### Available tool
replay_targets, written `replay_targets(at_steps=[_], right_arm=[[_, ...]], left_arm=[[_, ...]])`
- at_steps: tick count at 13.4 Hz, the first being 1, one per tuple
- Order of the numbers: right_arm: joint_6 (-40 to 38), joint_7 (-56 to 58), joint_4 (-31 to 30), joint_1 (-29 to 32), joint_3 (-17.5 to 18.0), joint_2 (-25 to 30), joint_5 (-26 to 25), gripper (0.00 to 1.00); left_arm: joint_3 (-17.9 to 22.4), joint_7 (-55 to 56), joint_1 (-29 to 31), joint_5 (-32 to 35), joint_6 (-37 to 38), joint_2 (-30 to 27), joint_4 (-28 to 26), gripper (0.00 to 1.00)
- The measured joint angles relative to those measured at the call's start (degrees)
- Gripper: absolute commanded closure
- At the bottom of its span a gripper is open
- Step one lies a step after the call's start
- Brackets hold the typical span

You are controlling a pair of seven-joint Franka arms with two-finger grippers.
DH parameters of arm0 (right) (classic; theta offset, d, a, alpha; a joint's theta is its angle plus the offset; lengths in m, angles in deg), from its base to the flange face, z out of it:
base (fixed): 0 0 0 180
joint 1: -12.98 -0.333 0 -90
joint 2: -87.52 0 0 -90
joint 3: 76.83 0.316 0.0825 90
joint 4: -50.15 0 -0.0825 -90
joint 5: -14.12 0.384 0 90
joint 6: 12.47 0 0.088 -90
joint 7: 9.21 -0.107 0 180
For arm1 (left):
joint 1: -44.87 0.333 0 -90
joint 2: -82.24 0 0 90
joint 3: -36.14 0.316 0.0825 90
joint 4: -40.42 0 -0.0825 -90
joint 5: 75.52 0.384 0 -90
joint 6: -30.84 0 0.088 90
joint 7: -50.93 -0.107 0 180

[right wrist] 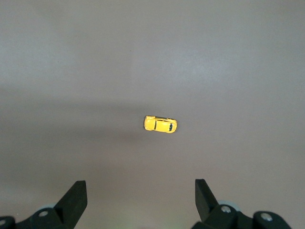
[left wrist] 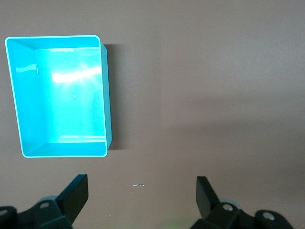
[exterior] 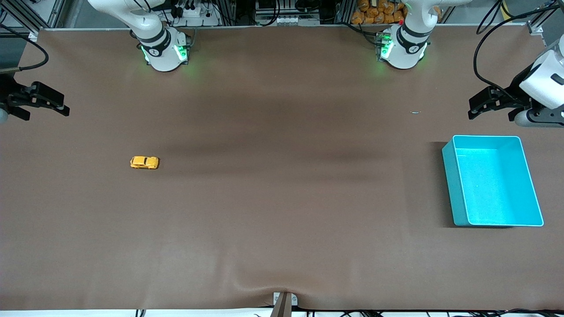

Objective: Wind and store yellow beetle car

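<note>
The yellow beetle car [exterior: 144, 162] stands on its wheels on the brown table, toward the right arm's end; it also shows in the right wrist view [right wrist: 160, 124]. My right gripper [exterior: 44, 113] hangs open and empty in the air over the table's edge at that end, well apart from the car; its open jaws show in the right wrist view [right wrist: 140, 193]. My left gripper [exterior: 491, 115] is open and empty, up in the air near the teal bin [exterior: 448, 176]; its open jaws show in the left wrist view [left wrist: 142, 191].
The teal bin [left wrist: 106, 95] is empty and stands toward the left arm's end of the table. A tiny pale bent scrap [exterior: 415, 112] lies on the table farther from the front camera than the bin, also in the left wrist view [left wrist: 138, 185].
</note>
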Motion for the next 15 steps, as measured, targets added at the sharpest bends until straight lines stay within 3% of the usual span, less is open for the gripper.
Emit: replay_targets(at_steps=[3, 6, 15], right_arm=[[0.9, 0.6, -0.5, 0.0, 0.1, -0.6, -0.1, 0.0], [4.6, 8.5, -4.3, -0.1, 0.1, -2.0, -0.5, 0.0], [25.4, 42.9, -27.3, 0.0, 0.0, -4.4, -7.3, 0.0]], left_arm=[[0.0, 0.0, 0.0, 0.0, 0.0, 0.0, 0.0, 0.0], [-0.2, 0.0, 0.0, 0.0, 0.0, 0.0, 0.0, 0.0], [-0.6, 0.0, -0.1, 0.0, 0.0, 0.0, 0.1, 0.0]])
